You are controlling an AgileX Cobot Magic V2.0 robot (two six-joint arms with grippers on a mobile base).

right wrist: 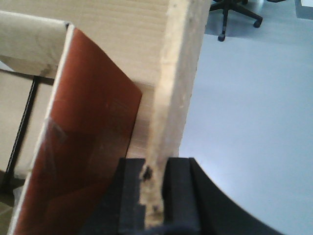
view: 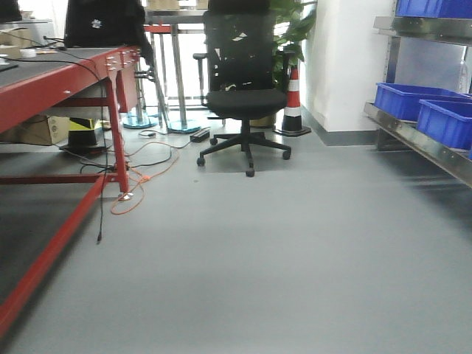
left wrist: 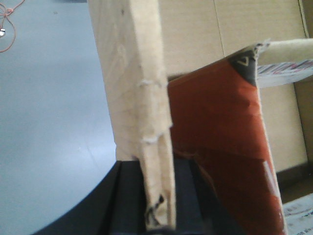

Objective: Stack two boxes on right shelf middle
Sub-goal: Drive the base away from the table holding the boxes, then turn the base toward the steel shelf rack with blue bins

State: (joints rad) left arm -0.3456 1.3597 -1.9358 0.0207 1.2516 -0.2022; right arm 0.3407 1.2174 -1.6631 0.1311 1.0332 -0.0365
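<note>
In the left wrist view, my left gripper [left wrist: 157,169] is shut on the upright edge of a brown cardboard box wall [left wrist: 132,73]. A red-brown inner flap [left wrist: 220,137] leans to its right. In the right wrist view, my right gripper [right wrist: 156,164] is likewise shut on a cardboard box wall [right wrist: 178,73], with a red-brown flap [right wrist: 93,122] to its left. I cannot tell whether both hold the same box. No box or gripper shows in the front view. The right shelf [view: 417,140], of shiny steel, stands at the right edge there; its visible lower level carries blue bins.
Two blue bins [view: 402,99] sit on the steel level and another on the level above [view: 431,7]. A red-framed workbench [view: 66,81] fills the left, with cables [view: 140,181] on the floor. A black office chair [view: 243,96] and a striped cone [view: 293,103] stand ahead.
</note>
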